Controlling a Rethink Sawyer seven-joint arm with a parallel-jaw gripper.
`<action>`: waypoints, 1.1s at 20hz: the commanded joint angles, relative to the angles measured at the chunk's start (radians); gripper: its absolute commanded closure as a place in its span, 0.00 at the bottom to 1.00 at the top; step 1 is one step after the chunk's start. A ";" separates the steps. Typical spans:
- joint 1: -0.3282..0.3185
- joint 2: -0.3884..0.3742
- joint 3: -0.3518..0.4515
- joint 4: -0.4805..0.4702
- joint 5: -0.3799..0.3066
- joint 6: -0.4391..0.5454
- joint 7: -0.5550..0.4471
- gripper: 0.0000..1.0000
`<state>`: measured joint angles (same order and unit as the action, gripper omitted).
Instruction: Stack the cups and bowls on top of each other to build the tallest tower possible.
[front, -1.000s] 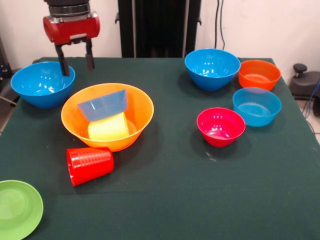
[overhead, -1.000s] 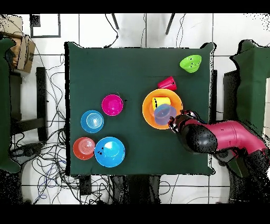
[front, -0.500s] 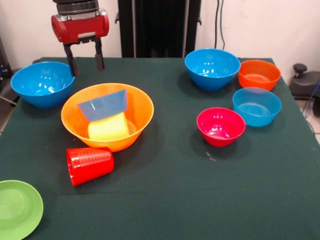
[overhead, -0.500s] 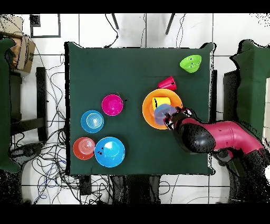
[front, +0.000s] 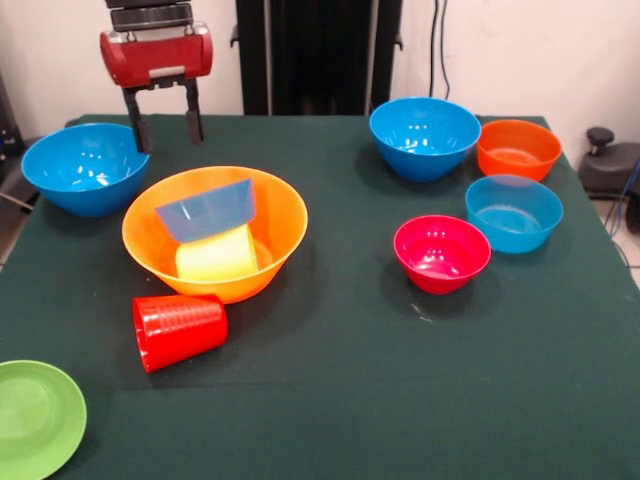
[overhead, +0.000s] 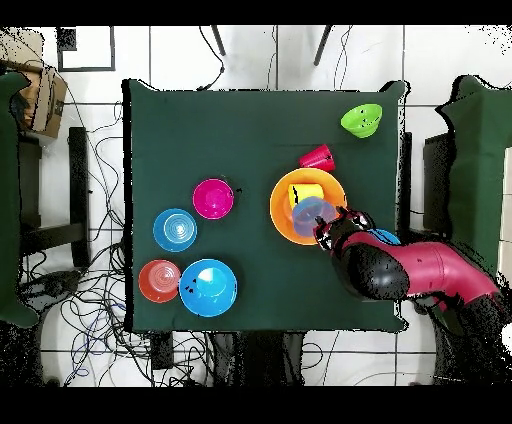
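Front view: the gripper (front: 160, 125) hangs empty with its jaws spread wide, above the gap between the deep blue bowl (front: 85, 167) at the table's left edge and the big yellow-orange bowl (front: 215, 232). That base bowl holds the yellow cup (front: 216, 255) on its side with a pale blue bowl (front: 207, 208) tilted on it. My guess: it's heading for the deep blue bowl, so pinch one wall of the rim and lift straight.

Overhead view: the arm (overhead: 410, 270) nearly covers that bowl, but the light green bowl (overhead: 361, 120) by the table corner shows whole here, not cropped.
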<state>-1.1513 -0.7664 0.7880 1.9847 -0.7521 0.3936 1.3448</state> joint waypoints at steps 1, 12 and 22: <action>0.032 0.029 -0.102 0.032 -0.046 -0.031 0.095 0.00; -0.008 0.012 -0.111 -0.016 -0.106 0.100 -0.111 0.00; -0.074 0.018 -0.048 -0.040 -0.163 0.151 -0.268 0.00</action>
<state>-1.2219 -0.7589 0.7317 1.9850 -0.8134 0.4087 1.3448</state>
